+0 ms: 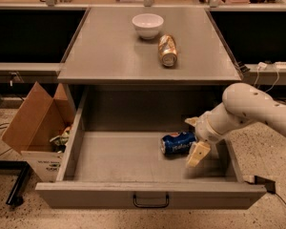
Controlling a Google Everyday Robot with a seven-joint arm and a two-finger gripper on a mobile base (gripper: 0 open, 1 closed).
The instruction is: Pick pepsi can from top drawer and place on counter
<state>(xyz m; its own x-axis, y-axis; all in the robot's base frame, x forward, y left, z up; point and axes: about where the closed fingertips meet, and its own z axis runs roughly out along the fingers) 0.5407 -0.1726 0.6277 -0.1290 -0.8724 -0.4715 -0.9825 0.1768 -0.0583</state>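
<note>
Where the pepsi can [176, 143] lies in the top drawer [109, 195], the wide-spread tool [192, 141] seemingly straddles it.

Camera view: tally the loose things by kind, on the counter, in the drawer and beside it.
Cans: 2, the pepsi can in the top drawer, a gold can on the counter.
Bowls: 1, a white bowl on the counter.
Boxes: 1, a cardboard box on the floor left of the drawer.
Total: 4.
The pincer is open at the pepsi can's right end.
</note>
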